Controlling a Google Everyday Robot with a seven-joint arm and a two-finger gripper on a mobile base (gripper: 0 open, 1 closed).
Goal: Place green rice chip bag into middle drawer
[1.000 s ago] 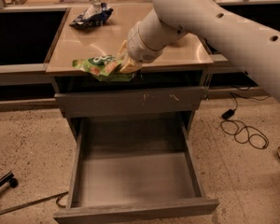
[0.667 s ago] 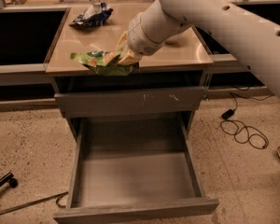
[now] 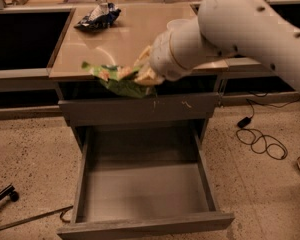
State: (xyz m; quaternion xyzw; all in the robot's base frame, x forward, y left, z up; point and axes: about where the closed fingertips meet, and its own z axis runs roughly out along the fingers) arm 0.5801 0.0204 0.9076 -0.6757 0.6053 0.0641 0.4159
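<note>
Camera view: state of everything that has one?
green bag, held, hanging past the counter front edge
gripper, shut on the green bag, at that edge
middle drawer, pulled open, bag not in it
top drawer, shut
blue bag, lying on the counter

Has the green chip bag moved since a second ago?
Yes. Held in the gripper, the green rice chip bag has come forward past the counter's front edge, now hanging above the scratched drawer front.

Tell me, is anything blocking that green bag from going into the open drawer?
Nothing visible does. The gripper holds the green rice chip bag at the front edge of the counter; the middle drawer stands pulled out below it, nothing showing inside.
</note>
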